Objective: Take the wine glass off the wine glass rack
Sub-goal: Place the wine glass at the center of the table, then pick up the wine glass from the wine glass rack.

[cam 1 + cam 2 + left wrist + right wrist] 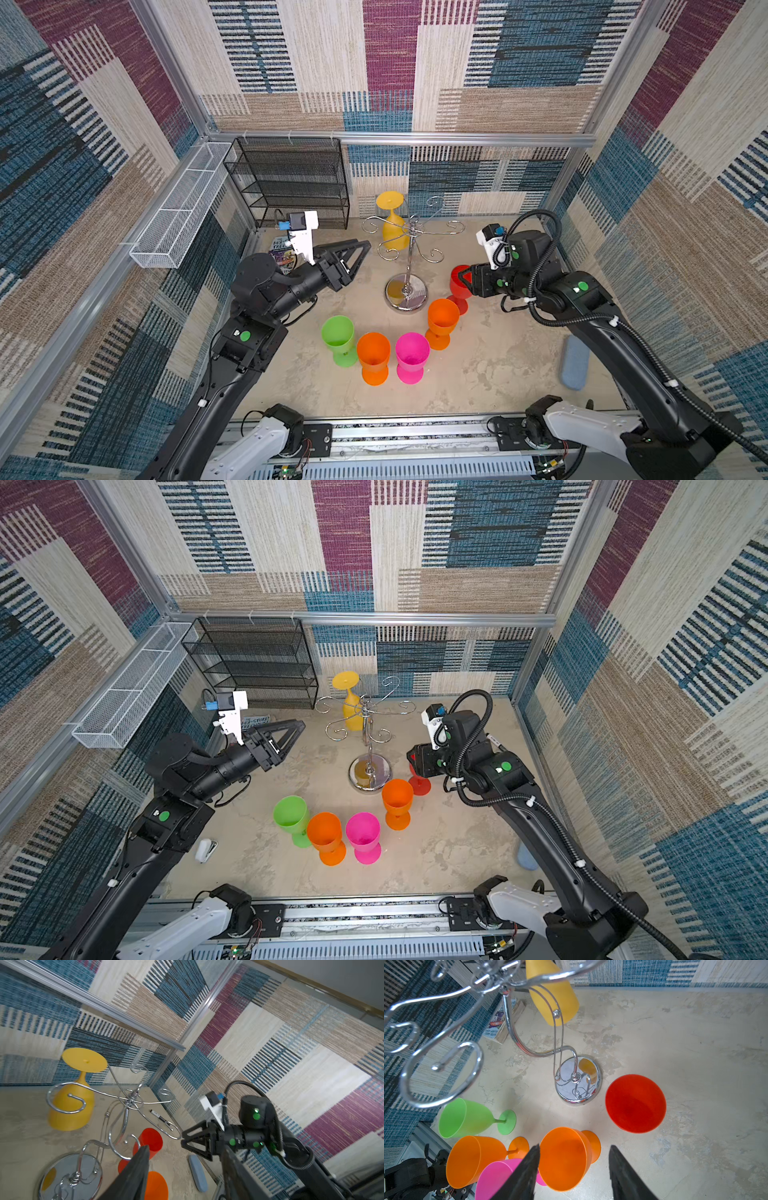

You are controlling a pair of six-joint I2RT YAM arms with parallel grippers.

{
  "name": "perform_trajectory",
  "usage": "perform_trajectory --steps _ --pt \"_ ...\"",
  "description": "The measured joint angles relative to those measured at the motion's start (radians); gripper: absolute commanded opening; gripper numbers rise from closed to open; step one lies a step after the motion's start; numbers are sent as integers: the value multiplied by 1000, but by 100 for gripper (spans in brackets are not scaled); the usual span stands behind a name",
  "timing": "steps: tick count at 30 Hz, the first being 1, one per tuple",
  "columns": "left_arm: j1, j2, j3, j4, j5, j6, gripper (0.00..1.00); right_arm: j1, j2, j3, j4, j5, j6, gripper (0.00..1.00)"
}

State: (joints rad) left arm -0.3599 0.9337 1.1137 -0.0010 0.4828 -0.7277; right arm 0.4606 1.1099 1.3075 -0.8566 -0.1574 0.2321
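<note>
1. The rack [406, 293] stands mid-frame in both top views. A yellow glass [392, 232] hangs upside down from its upper-left arm.
2. The right gripper [574, 1145] is spread and empty, just right of the red glass [457, 289].
3. The left gripper [360, 254] is left of the rack; it is part open.

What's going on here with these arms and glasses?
Two robot arms are clearing a wine glass rack. On the table stand a green glass, pink glass, red glass and two orange glasses; a yellow wine glass hangs upside down on the rack. The right hand, open and empty, is by the red glass; the left hand, empty, points toward the rack.
</note>
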Motion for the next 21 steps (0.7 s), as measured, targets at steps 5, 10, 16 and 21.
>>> perform_trajectory --steps 5,10,16,21 --pt "98 121 16 59 93 -116 58 0 -48 -15 5 1 5 57" --pt "168 286 115 106 157 -137 57 0 -124 -39 24 13 22 62" --pt "244 500 267 132 234 -151 58 0 -265 -100 115 84 38 70" --pt "270 726 434 171 322 -200 58 0 -346 -143 186 126 52 72"
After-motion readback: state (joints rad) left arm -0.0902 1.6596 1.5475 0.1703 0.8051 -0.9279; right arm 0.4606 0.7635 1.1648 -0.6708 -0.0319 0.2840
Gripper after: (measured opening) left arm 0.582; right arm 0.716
